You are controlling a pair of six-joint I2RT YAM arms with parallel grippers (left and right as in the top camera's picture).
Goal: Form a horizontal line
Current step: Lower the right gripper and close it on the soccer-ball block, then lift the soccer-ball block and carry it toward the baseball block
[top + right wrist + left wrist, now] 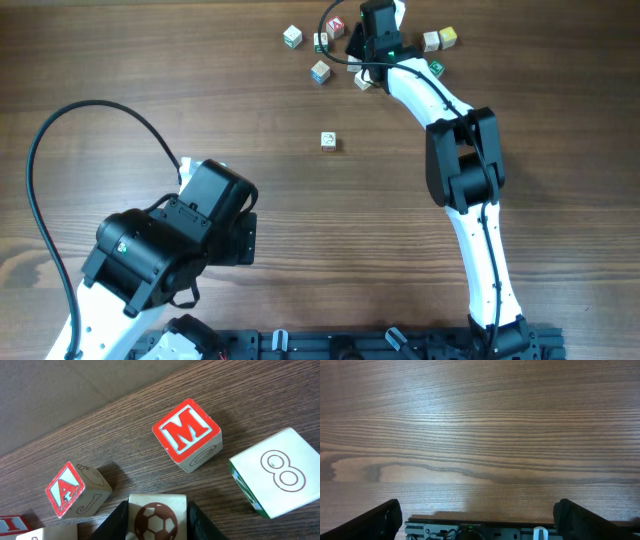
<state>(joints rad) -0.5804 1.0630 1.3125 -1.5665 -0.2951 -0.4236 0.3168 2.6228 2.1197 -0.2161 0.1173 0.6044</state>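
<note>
My right gripper [158, 527] is shut on a pale cube with a brown soccer ball [157, 515] on the wood; a black finger [118, 526] presses each side. Just beyond it lie a red M cube [186, 435], a red A cube [75, 491] to the left and a white cube marked 8 [280, 472] to the right. From overhead, the right gripper [374, 32] is at the table's far edge among loose cubes. No horizontal line shows; the cubes lie scattered. My left gripper [480, 517] stands wide open over bare wood.
Overhead, loose cubes lie left of the right gripper [292, 37] [319, 71] and to its right [440, 39]. One lone cube [328, 140] sits mid-table. The left arm's bulky wrist [180, 240] fills the near left. A black rail [380, 345] runs along the near edge.
</note>
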